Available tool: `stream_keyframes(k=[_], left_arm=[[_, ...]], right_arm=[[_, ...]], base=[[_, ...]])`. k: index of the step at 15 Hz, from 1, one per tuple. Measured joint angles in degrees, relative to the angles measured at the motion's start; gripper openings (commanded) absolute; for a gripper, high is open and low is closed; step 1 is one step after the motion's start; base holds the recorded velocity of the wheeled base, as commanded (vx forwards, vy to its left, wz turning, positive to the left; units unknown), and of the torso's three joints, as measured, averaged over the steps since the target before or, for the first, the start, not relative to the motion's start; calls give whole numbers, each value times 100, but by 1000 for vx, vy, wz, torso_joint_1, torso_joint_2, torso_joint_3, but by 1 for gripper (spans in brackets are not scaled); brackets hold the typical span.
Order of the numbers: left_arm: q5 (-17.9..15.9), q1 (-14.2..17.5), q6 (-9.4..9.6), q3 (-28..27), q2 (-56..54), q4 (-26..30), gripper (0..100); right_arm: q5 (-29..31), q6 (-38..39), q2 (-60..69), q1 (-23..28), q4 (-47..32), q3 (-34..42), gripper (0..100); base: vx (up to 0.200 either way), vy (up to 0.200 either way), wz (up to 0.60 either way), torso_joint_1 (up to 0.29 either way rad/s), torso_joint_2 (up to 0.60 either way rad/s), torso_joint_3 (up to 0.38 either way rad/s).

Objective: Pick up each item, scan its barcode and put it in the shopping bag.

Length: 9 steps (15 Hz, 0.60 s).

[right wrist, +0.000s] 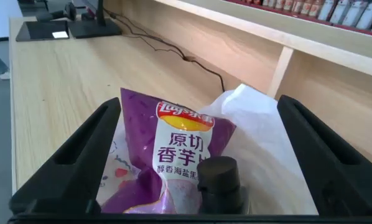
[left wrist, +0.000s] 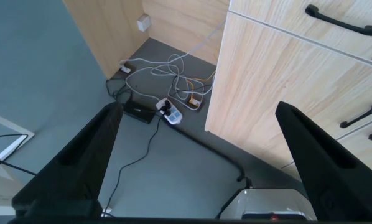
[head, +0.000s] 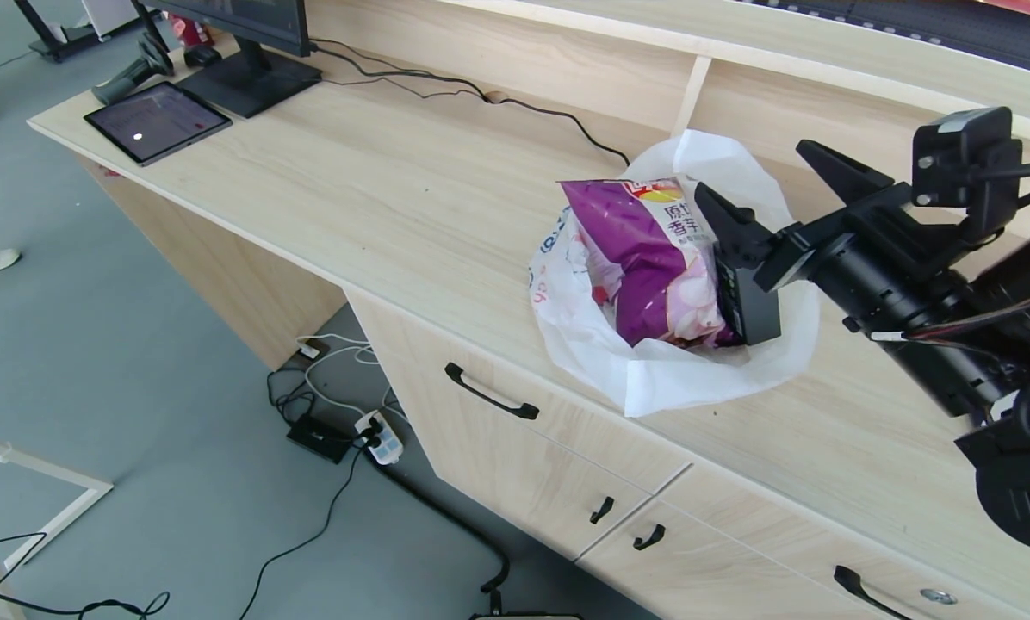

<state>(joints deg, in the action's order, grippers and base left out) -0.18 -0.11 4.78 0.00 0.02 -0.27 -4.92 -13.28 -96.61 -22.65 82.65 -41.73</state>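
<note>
A white shopping bag [head: 670, 379] lies open on the wooden counter [head: 377, 198]. Inside it stands a purple chip bag [head: 644, 258], also seen from the right wrist [right wrist: 173, 155], with a dark black item [head: 749, 306] beside it [right wrist: 220, 183]. My right gripper [head: 782, 202] is open just above the bag's mouth, its fingers spread to either side of the chip bag [right wrist: 198, 106] and holding nothing. My left gripper [left wrist: 199, 109] is open and empty, low beside the counter, over the floor.
A tablet [head: 158, 120], a handheld scanner [head: 132, 77] and a monitor stand [head: 248, 77] sit at the counter's far left. A black cable [head: 515, 103] crosses the countertop. Drawers with black handles [head: 491, 392] front the counter. A power strip and cables [left wrist: 170, 112] lie on the floor.
</note>
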Motion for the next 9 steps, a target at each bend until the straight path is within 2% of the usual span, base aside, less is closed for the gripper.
stream_keyframes(k=[5,9], left_arm=[[5,4,-24,0,0,2,100],[5,0,-27,0,0,2,100]], right_arm=[[77,266,1018,110,-396,549,100],[39,450,2291,319,-1990,697,100]], base=[[0,0,0,0,0,0],[0,0,0,0,0,0]])
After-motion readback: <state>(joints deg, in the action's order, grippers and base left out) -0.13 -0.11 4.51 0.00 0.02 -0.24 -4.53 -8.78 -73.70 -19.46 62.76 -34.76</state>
